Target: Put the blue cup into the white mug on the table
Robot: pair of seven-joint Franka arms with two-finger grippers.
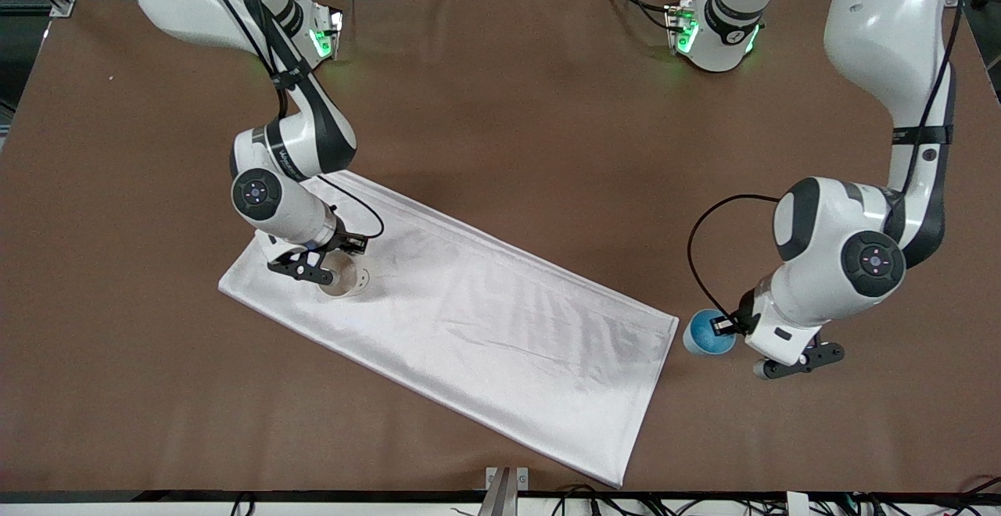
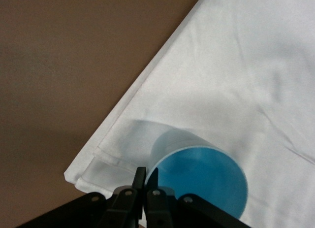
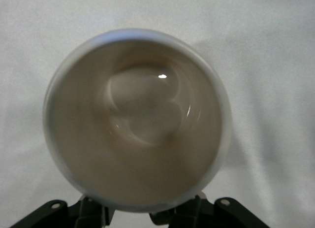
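1. The cup [image 1: 708,333] is at the corner of the cloth [image 1: 485,328] toward the left arm's end of the desk [image 1: 547,109], upright with its mouth up
2. The left jaws are at that same corner of the cloth, closed almost together on the cup's rim; in the left wrist view the two tips are seen pinching the wall of the cup [image 2: 199,176], one inside and one outside
3. The cup is already lifted clear of the desk; in the left wrist view it is seen against the cloth, with a shadow cast on the fabric
4. The mug [image 1: 344,277] is near the cloth's end toward the right arm, upright, its beige inside open upward and empty in the right wrist view [image 3: 135,119]
5. The right jaws are at the mug, over that same end of the cloth; whether the mug is gripped or only flanked cannot be told
6. The relation that matters: the mug lies well apart from the cup, nearly the whole length of the cloth away, toward the right arm's end
7. It is judged that the cup must be kept upright, brought over the mug's mouth with the two axes in line, and lowered; a poor centring is the likely fault, since the cup is only slightly narrower than the mug
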